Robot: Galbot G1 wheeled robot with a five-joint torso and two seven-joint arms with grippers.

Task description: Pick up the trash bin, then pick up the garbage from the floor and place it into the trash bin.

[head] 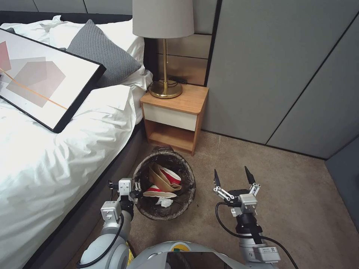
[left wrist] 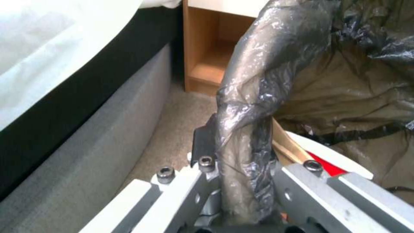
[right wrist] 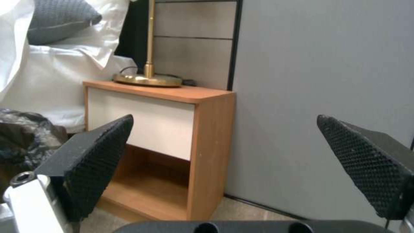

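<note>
Trash bin [head: 164,186]: rim clamped by left gripper [head: 137,194], garbage [head: 164,183] inside. Right gripper [head: 234,181]: spread wide, empty. Carpet [head: 261,164] shows no litter; task seemingly near complete.

Bedroom, hotel-like: white-sheeted bed [head: 56,149] with grey pillow [head: 99,52], wooden nightstand [head: 175,116] carrying a brass lamp [head: 164,48], grey panelled wall [head: 284,74], beige carpet [head: 299,201].

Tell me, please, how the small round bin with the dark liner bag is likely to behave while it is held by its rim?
The small round bin with the dark liner bag probably hangs light: inside lie crushed cups and paper. The left gripper clamps one side of the rim over the glossy film, so it may slip or tilt. The right gripper is open beside it.
</note>
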